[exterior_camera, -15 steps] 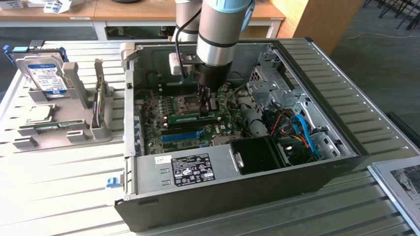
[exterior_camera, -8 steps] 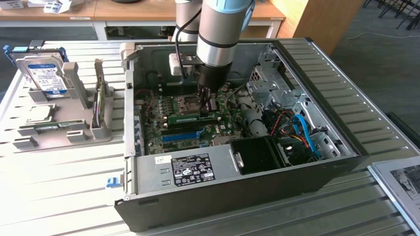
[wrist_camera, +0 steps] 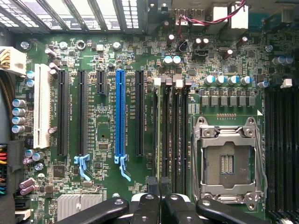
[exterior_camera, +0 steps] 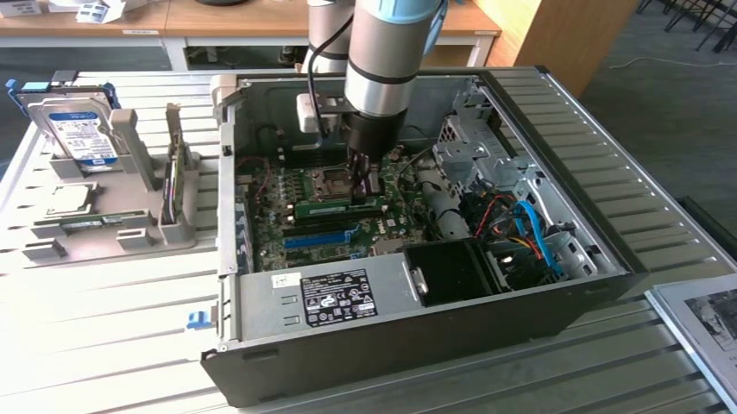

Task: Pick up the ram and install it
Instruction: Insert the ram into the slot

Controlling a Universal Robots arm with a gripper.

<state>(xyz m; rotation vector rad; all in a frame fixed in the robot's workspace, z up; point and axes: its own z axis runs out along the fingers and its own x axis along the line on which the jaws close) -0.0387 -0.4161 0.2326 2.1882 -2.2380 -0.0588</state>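
The ram [exterior_camera: 334, 208] is a thin green stick with a pale label, standing on edge low over the motherboard [exterior_camera: 302, 226] inside the open computer case. My gripper [exterior_camera: 368, 191] reaches straight down from above and is shut on the ram near one end. In the wrist view the ram [wrist_camera: 159, 130] shows edge-on as a thin pale line running away from my gripper [wrist_camera: 159, 185]. It lies along the black memory slots [wrist_camera: 174, 130] beside the CPU socket [wrist_camera: 229, 161]. The black fingertips [wrist_camera: 150, 184] press on both of its faces. I cannot tell whether it is seated in a slot.
A long blue slot [wrist_camera: 120, 116] and black expansion slots lie beside the memory slots. The power supply [exterior_camera: 334, 297], cables [exterior_camera: 524, 228] and drive cage [exterior_camera: 478, 147] crowd the case. A blue-labelled hard drive [exterior_camera: 81, 129] stands in a grey rack [exterior_camera: 116, 233] at the exterior view's left.
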